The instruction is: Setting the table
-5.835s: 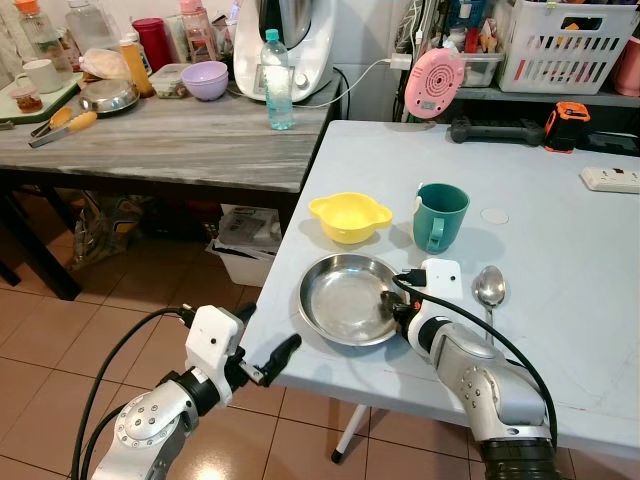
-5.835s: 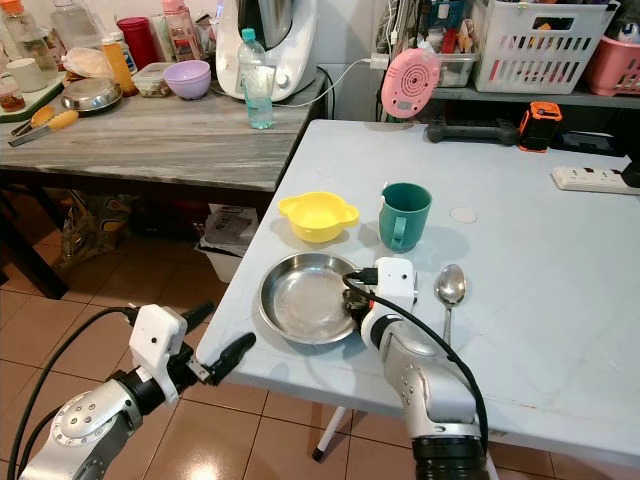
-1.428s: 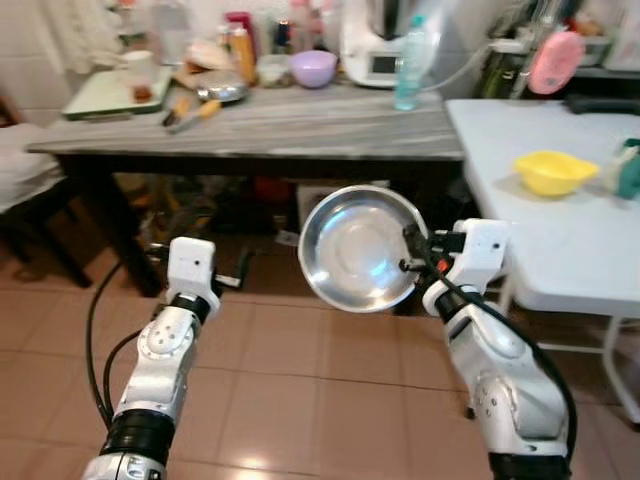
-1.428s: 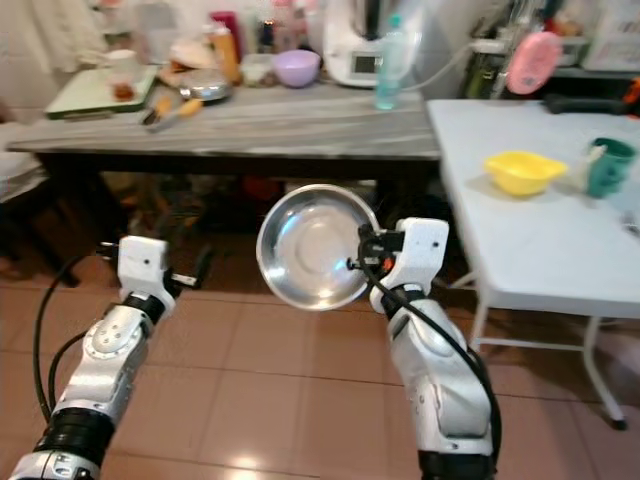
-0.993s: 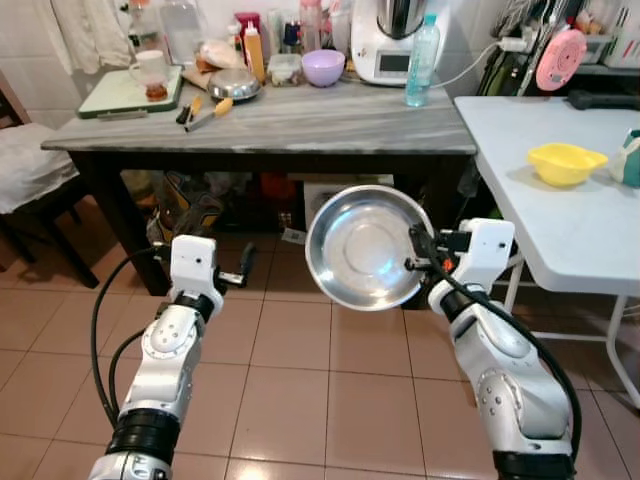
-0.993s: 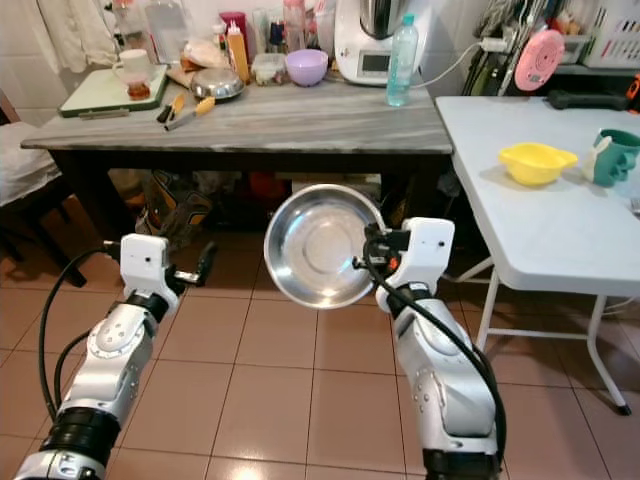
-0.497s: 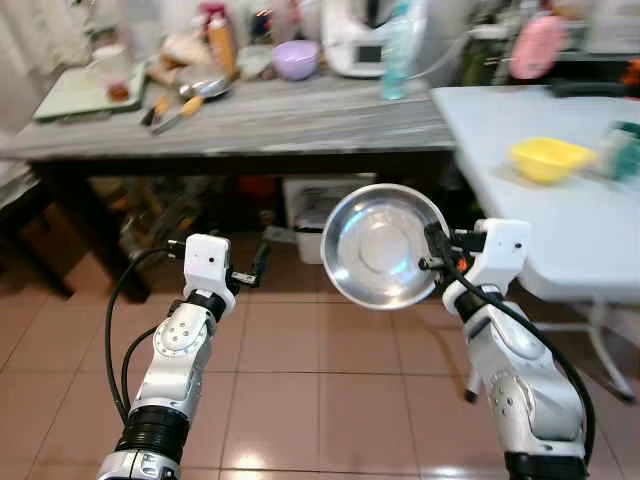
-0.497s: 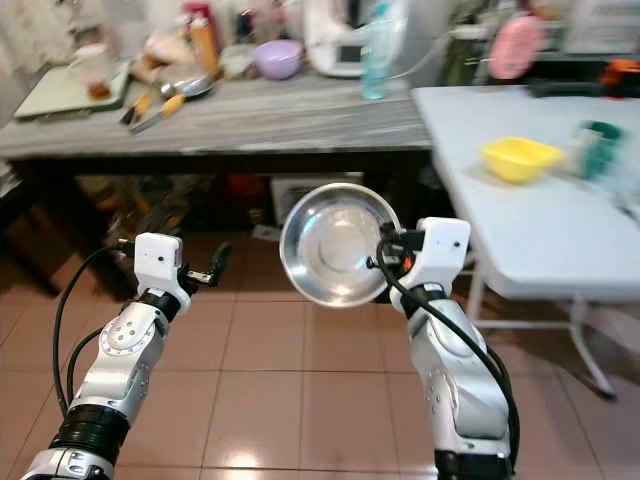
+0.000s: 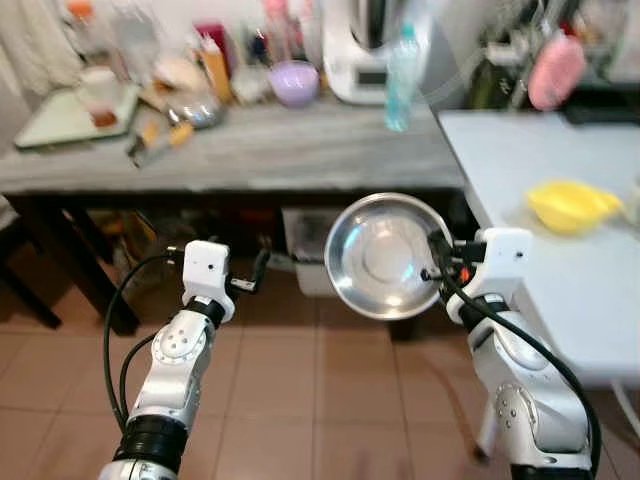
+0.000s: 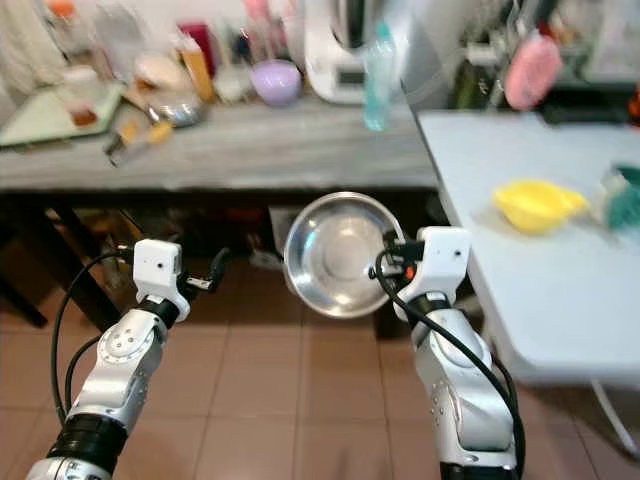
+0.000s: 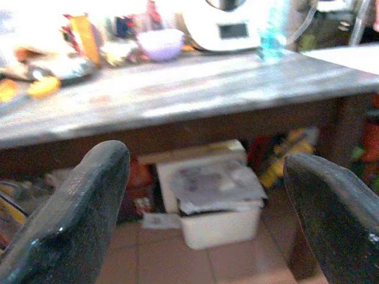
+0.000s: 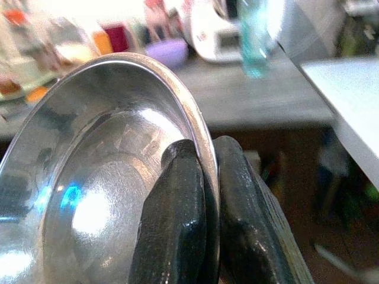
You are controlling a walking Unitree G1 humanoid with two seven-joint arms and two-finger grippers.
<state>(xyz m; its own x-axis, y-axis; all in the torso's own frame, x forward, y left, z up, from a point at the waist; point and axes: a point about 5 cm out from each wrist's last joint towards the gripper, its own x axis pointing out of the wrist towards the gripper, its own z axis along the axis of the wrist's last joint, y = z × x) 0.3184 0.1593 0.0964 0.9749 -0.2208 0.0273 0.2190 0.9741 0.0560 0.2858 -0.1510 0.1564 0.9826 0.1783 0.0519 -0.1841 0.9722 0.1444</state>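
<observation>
Before me stood a grey-topped counter [image 9: 260, 150] on dark legs, crowded along its back edge. On it I noted a lilac bowl [image 9: 297, 82], a clear water bottle [image 9: 401, 75] with a blue band, a white kitchen machine [image 9: 355, 45], an orange-capped squeeze bottle [image 9: 213, 65], a steel dish [image 9: 195, 108] and a pale green board [image 9: 70, 112] with a cup on it. What these vessels contained could not be made out through the blur. Under the counter sat a white bin [image 11: 219, 207] with papers lying on top. To my right was the white table [image 10: 520, 260], its near corner close beside my right arm; a yellow bowl [image 10: 537, 204] rested on it and a teal mug [image 10: 625, 195] at the frame edge. A pink round device [image 9: 556, 72] hung behind. No writing was legible anywhere.

My right gripper [image 12: 198, 207] was clamped on the rim of the steel plate [image 10: 337, 254], one finger inside and one outside, holding it upright in the air above the tiled floor [image 9: 290, 400], hollow face toward me. My left gripper [image 11: 201, 195] was spread wide and held nothing, raised in front of the counter.
</observation>
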